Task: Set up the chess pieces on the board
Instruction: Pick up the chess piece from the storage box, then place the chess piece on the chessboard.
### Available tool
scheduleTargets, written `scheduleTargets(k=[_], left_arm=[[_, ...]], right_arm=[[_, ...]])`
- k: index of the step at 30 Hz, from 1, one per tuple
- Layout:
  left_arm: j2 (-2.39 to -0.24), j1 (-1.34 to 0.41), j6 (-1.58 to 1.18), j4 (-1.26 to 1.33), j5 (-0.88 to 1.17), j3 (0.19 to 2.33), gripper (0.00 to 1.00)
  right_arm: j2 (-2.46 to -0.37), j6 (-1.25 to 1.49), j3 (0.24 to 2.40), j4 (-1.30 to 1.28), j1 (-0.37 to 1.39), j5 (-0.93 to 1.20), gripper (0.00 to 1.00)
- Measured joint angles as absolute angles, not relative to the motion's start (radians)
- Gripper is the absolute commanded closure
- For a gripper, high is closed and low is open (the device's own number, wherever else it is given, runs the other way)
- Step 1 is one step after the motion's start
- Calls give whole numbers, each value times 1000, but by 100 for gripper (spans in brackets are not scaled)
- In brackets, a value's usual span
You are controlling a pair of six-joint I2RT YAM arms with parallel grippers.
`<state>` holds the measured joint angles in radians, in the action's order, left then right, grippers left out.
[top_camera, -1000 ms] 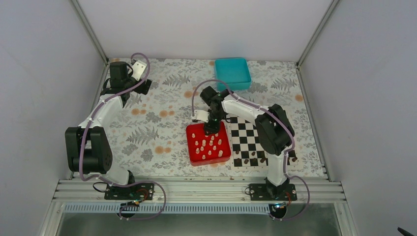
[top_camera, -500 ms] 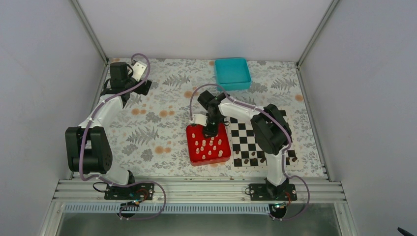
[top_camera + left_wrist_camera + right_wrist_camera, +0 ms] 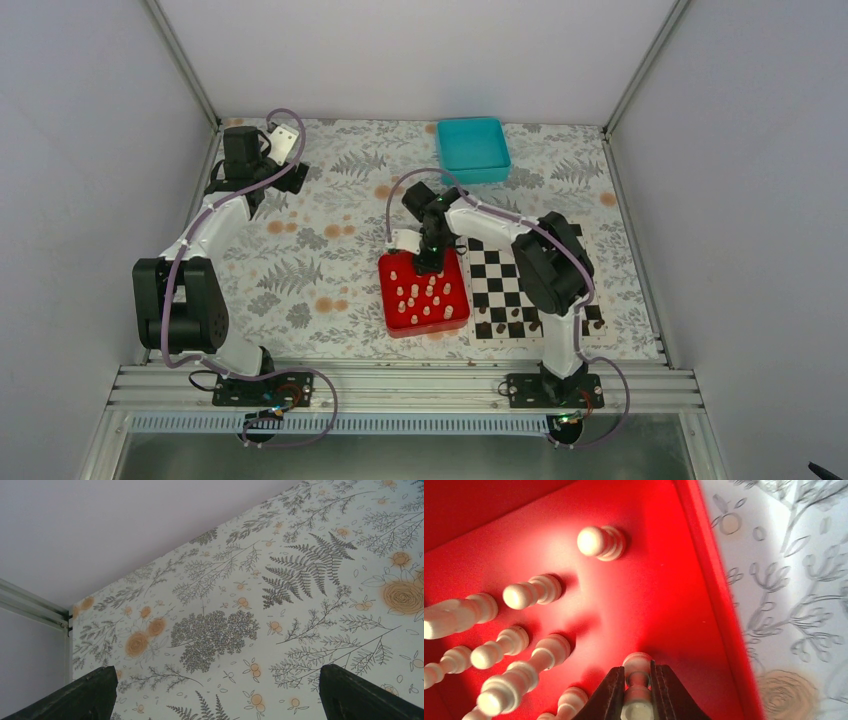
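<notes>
1. Right gripper [image 3: 638, 690]: low inside the red tray [image 3: 707, 565], at the tray's far side. The jaws are pressed in on the neck of one pale pawn [image 3: 637, 664].
2. Pale pawn: upright on the tray floor as far as I can tell, close beside the raised rim. I judge that it has not been lifted yet.
3. Step in hand: carry this pawn out of the tray. I would lift straight up until the base is above the rim, then move right toward the board [image 3: 510, 275]. The neck is thin and the grip narrow, so any tilt could let the pawn swivel between the jaws.
4. Chess pieces [image 3: 425, 295]: the remaining pale ones stand crowded in the red tray. The nearest neighbour [image 3: 546, 652] is just beside the jaws, so a sideways drag risks toppling it.
5. Board: flat on the counter [image 3: 300, 250], touching or just right of the red tray. Dark pieces [image 3: 515, 318] occupy its near rows. I see no pale ones on its far rows.
6. Right arm: its own links lie over part of the board and hide some squares from the top view.
7. Teal tray [image 3: 472, 145]: far side of the counter, well apart from the route.
8. Left gripper [image 3: 220, 702]: jaws spread wide and holding nothing, parked over the far-left corner, out of the way.
</notes>
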<state>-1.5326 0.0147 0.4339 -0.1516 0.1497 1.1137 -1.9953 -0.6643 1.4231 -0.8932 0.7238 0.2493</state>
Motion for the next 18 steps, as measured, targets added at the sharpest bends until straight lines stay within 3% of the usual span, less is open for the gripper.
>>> scheduleTargets(k=[7, 18], left_arm=[[-1533, 15, 434, -152, 150, 1114, 0], [-1533, 15, 434, -152, 150, 1114, 0]], right_arm=[[-1927, -667, 1522, -945, 663, 240, 93], [-1897, -709, 1591, -961, 414, 143, 94]])
